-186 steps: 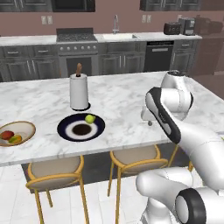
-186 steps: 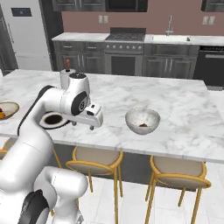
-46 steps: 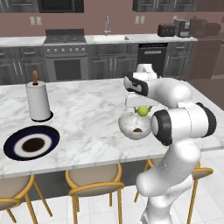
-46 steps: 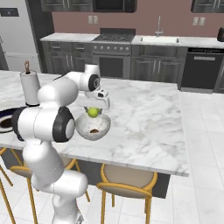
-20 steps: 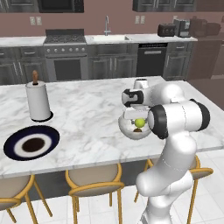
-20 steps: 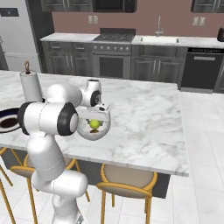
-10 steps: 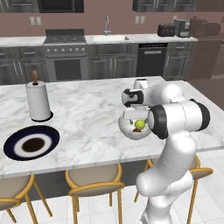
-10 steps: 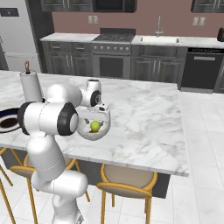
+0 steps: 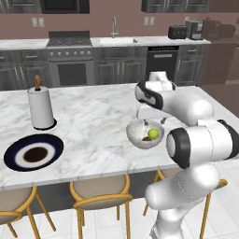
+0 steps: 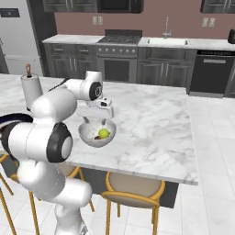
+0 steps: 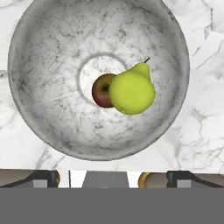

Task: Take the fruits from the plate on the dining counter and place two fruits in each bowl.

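Note:
The glossy grey-white bowl (image 9: pixel 138 138) (image 10: pixel 89 136) stands near the front edge of the marble dining counter (image 9: pixel 93 121). Inside lie a yellow-green pear (image 9: pixel 153 134) (image 10: pixel 104 133) (image 11: pixel 132 91) and a brownish-red fruit (image 11: pixel 100 91), touching each other at the bowl's bottom. My gripper (image 9: pixel 150 122) (image 10: pixel 95 120) (image 11: pixel 111 179) hovers just above the bowl, pointing down, open with nothing between its fingers. The navy plate (image 9: pixel 11 154) lies far to the left on the counter with no fruit on it.
A paper towel holder (image 9: pixel 41 108) (image 10: pixel 30 89) stands behind the plate. Stools with gold frames (image 9: pixel 100 189) (image 10: pixel 133 188) sit under the counter's front edge. Dark cabinets, a stove and a sink line the back wall.
The jaws have spread wide and let go of the pear, which now rests in the bowl against the brownish-red fruit. The arm has lifted the gripper up away from the fruit.

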Robot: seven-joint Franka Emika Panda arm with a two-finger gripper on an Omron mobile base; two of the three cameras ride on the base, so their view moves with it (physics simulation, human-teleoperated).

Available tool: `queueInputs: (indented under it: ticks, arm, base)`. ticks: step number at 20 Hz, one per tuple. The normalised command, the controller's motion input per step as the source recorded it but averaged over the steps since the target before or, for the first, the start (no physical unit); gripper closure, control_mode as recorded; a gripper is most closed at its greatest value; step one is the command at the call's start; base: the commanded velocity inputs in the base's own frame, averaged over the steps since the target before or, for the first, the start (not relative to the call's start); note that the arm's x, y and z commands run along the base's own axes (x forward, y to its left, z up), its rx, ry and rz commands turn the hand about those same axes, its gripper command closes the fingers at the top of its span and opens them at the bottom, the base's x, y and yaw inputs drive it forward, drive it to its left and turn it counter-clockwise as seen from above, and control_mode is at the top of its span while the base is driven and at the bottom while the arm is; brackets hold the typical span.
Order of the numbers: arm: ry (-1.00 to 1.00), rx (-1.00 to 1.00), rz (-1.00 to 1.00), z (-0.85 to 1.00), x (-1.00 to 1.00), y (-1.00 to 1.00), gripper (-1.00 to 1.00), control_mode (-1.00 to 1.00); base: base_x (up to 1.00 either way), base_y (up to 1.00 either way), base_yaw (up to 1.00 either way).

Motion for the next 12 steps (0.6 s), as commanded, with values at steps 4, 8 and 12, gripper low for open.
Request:
queueInputs:
  ticks: [4, 8, 12]
  arm:
    - [-0.01, 0.0, 0.01, 0.85, -1.0, 0.0, -1.0, -1.0]
    - [-0.02, -0.04, 0.0, 0.7, -1.0, 0.31, -1.0, -1.0]
    - [0.0, 0.0, 0.01, 0.67, -1.0, 0.03, -1.0, -1.0]
  base:
    - [0.0, 0.0, 0.0]
    - [0.0, 0.0, 0.0]
    - [0.0, 0.0, 0.0]
